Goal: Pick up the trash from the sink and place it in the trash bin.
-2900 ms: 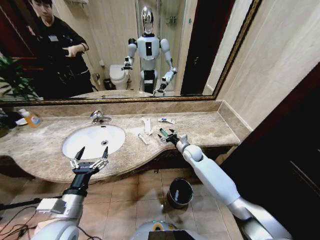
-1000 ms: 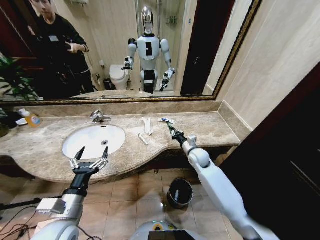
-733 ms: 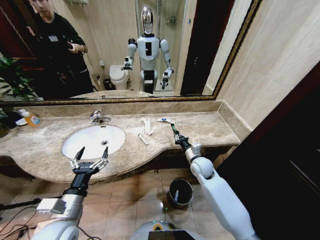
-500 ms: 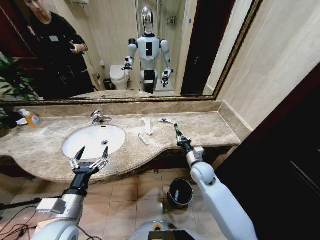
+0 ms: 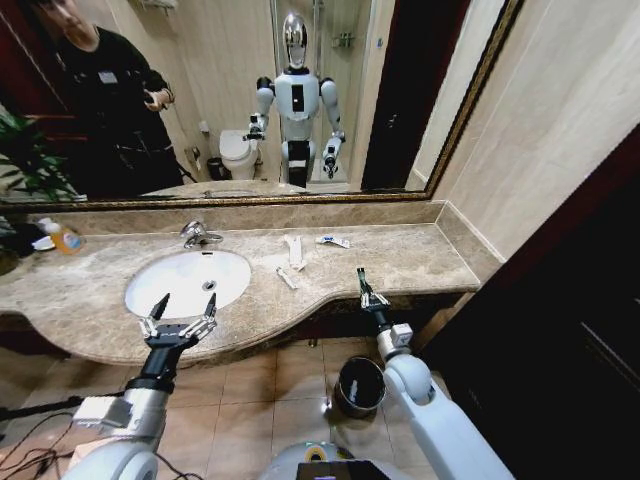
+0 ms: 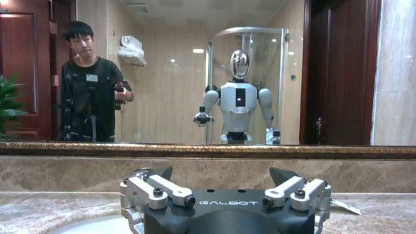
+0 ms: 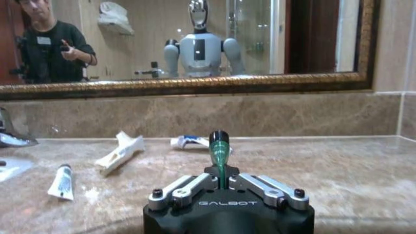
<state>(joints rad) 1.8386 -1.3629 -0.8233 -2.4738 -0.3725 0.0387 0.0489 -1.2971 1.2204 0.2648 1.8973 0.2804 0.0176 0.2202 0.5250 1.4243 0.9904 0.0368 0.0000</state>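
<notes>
My right gripper (image 5: 362, 288) is shut on a short green tube (image 5: 360, 282) of trash, held upright over the counter's front edge. The dark trash bin (image 5: 360, 385) stands on the floor just below and nearer me. In the right wrist view the green tube (image 7: 218, 152) sticks up from between the shut fingers of the gripper (image 7: 219, 183). More trash lies on the marble right of the sink (image 5: 187, 282): a white wrapper (image 5: 293, 250), a small tube (image 5: 286, 277) and another tube (image 5: 333, 241). My left gripper (image 5: 180, 322) hangs open at the sink's front rim.
A chrome faucet (image 5: 198, 234) stands behind the basin, and a soap bottle (image 5: 62, 236) sits at the counter's far left. A mirror backs the counter and a wall closes its right end. The tiled floor around the bin is open.
My right gripper has drawn back with the green tube from mid-counter to the front edge, above the bin. The left arm has stayed still.
</notes>
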